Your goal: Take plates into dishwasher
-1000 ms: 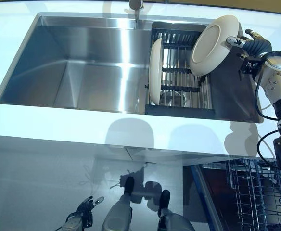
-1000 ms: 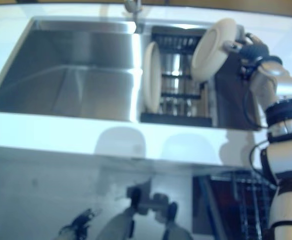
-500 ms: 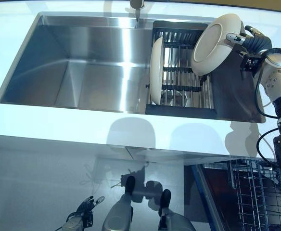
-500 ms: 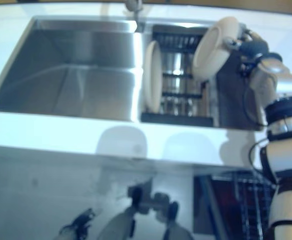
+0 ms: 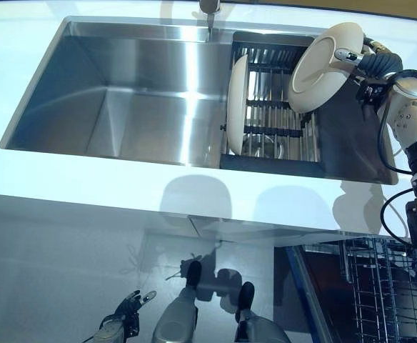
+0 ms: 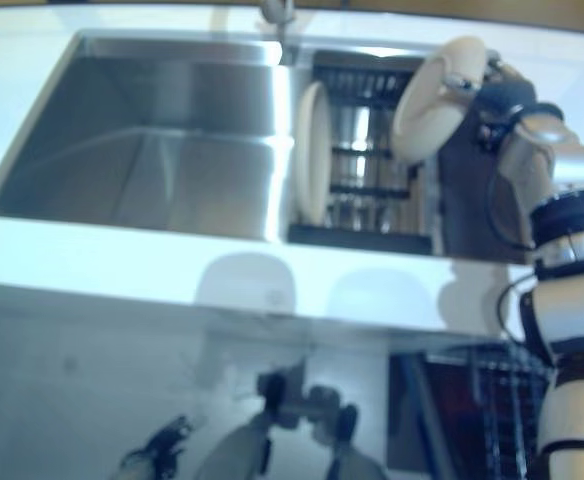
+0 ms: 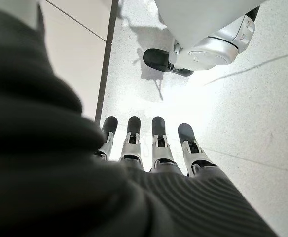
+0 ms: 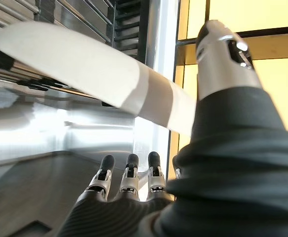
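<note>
A white plate (image 5: 323,58) hangs tilted above the right end of the dark dish rack (image 5: 274,132) in the sink. My right hand (image 5: 377,64) is open at its far rim: in the right wrist view the thumb (image 8: 223,54) lies over the plate (image 8: 85,69) and the fingers (image 8: 129,177) reach under it. A second white plate (image 5: 235,103) stands upright on edge at the rack's left end. My left hand (image 5: 123,320) hangs low by the floor, its fingers (image 7: 154,143) straight and holding nothing.
The steel sink basin (image 5: 123,93) lies left of the rack, with a faucet (image 5: 208,8) at its back edge. A white counter (image 5: 87,193) runs along the front. The dishwasher's wire rack (image 5: 383,286) stands pulled out at the lower right.
The tilted plate has stayed at about the same height and tilt. The whole view has shifted a little to the right. The left hand has not moved.
</note>
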Robot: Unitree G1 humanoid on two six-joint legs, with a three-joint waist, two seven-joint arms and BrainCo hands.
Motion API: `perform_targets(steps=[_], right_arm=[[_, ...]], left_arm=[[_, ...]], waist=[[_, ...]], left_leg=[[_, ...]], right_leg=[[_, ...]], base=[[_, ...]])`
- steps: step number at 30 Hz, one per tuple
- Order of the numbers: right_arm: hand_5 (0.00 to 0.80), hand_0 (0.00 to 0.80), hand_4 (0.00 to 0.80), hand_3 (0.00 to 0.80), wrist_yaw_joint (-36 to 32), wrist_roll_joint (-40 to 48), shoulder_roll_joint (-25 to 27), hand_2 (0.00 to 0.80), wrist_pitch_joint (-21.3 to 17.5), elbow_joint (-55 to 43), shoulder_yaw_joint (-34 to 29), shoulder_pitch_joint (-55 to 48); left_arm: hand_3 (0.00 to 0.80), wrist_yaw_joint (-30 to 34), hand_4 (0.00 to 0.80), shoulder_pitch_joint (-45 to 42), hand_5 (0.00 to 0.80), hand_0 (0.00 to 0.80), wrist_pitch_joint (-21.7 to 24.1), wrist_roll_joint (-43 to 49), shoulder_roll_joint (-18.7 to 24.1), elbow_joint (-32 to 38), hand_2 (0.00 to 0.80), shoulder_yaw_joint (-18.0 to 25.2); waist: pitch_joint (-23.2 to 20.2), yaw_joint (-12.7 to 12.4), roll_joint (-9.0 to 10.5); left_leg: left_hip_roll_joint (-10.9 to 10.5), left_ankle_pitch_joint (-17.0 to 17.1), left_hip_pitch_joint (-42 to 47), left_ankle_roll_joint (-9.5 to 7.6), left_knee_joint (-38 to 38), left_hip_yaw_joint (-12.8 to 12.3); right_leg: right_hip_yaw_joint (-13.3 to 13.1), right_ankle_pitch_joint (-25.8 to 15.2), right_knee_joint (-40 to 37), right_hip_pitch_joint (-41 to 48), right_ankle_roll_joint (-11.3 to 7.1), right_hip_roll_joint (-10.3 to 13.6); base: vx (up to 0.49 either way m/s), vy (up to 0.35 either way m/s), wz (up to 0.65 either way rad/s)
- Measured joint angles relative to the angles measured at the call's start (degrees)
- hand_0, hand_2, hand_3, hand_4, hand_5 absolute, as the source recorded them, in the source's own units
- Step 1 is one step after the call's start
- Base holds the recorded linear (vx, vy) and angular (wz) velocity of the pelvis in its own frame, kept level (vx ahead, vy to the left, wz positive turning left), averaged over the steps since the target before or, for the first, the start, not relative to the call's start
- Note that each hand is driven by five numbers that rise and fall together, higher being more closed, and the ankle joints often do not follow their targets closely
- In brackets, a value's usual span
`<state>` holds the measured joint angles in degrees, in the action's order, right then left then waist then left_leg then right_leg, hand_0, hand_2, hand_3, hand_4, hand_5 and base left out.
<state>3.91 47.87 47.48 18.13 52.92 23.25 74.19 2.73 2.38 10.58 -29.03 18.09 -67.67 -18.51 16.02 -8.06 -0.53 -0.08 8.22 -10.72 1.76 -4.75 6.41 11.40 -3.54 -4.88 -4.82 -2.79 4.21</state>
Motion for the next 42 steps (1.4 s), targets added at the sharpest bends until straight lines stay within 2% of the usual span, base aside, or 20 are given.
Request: perform_targets(steps=[4, 16, 17, 18, 20, 22, 29, 42], right_arm=[[0.000, 0.000, 0.000, 0.000, -0.5, 0.0, -0.1, 0.000, 0.1, 1.8, 0.0, 0.0], [0.000, 0.000, 0.000, 0.000, -1.0, 0.0, -1.9, 0.000, 0.2, 3.3, 0.0, 0.1], [0.160, 0.160, 0.160, 0.160, -0.9, 0.0, -1.9, 0.160, 0.2, 3.9, 0.0, 0.2], [0.285, 0.285, 0.285, 0.285, -0.9, 0.0, -1.9, 0.285, 0.2, 3.8, 0.0, 0.6], [0.502, 0.502, 0.502, 0.502, -0.7, -0.1, -1.7, 0.502, 0.1, 3.9, 0.0, 1.4], [0.800, 0.800, 0.800, 0.800, 0.6, -1.6, -1.7, 0.800, 0.1, 5.0, 0.0, 2.6], [0.800, 0.800, 0.800, 0.800, 2.5, -4.3, -1.5, 0.800, 0.0, 8.2, 1.9, 6.3], [0.800, 0.800, 0.800, 0.800, 5.1, -8.0, -1.5, 0.800, -3.4, 8.4, 2.5, 6.7]], left_arm=[[0.000, 0.0, 0.000, 0.0, 0.000, 0.000, 0.0, 0.0, -0.3, 0.3, 0.000, 0.0], [0.000, 0.2, 0.000, -0.1, 0.000, 0.000, 0.1, -1.8, -0.4, 0.4, 0.000, 0.0], [0.000, 0.2, 0.000, -0.1, 0.000, 0.000, 0.1, -2.2, -0.5, 0.4, 0.000, 0.0], [0.000, 0.2, 0.000, -0.1, 0.000, 0.000, 0.1, -2.2, -0.5, 0.4, 0.000, 0.0], [0.000, 0.3, 0.000, -0.1, 0.000, 0.000, 0.1, -2.3, -0.7, 0.5, 0.000, 0.0], [0.000, 0.3, 0.000, -0.1, 0.000, 0.000, 0.2, -2.5, -0.9, 0.8, 0.000, 0.0], [0.000, 1.2, 0.000, -0.2, 0.000, 0.000, 0.5, -3.3, -1.1, 1.0, 0.000, 0.0], [0.000, 2.4, 0.000, -0.2, 0.000, 0.000, 1.1, -3.3, -1.2, 1.0, 0.000, 0.0]], waist=[[0.0, -0.9, -0.04], [0.4, -1.0, -0.37], [0.4, -1.1, -0.42], [0.5, -1.0, -0.49], [0.6, -0.7, -0.65], [0.7, -0.8, -0.82], [1.4, -1.0, -1.09], [1.7, -1.0, -1.65]], left_leg=[[0.0, 0.0, 0.0, 0.00, 0.0, 0.0], [-0.1, 0.0, -0.2, -0.01, 0.0, 0.2], [-0.1, 0.1, -0.4, -0.01, 0.0, 0.2], [-0.1, 0.1, -0.7, -0.02, 0.0, 0.3], [-0.1, 0.3, -0.8, -0.02, 0.0, 0.4], [-0.1, 0.4, -0.9, 0.06, 0.0, 0.7], [-0.1, 0.6, -1.1, 0.10, 0.0, 1.6], [-0.2, 0.8, -1.1, 0.12, 0.0, 1.6]], right_leg=[[0.0, 0.0, 0.0, 0.0, 0.00, 0.0], [0.3, 0.0, 0.0, -0.1, -0.01, 0.0], [0.3, 0.0, 0.0, -0.2, -0.01, 0.0], [0.3, 0.0, 0.0, -0.4, -0.01, 0.0], [0.5, 0.0, 0.0, -0.5, -0.02, 0.0], [0.7, 0.0, 0.0, -0.5, -0.01, 0.0], [1.4, 0.0, 0.0, -0.4, -0.01, 0.0], [1.5, 0.0, 0.0, -0.4, -0.01, 0.0]], base=[[0.000, 0.000, 0.00], [0.000, 0.000, 0.00], [0.000, 0.000, 0.00], [0.003, 0.018, 0.03], [0.006, 0.009, 0.03], [0.008, 0.004, 0.05], [-0.001, -0.005, 0.05], [-0.018, -0.002, 0.00]])
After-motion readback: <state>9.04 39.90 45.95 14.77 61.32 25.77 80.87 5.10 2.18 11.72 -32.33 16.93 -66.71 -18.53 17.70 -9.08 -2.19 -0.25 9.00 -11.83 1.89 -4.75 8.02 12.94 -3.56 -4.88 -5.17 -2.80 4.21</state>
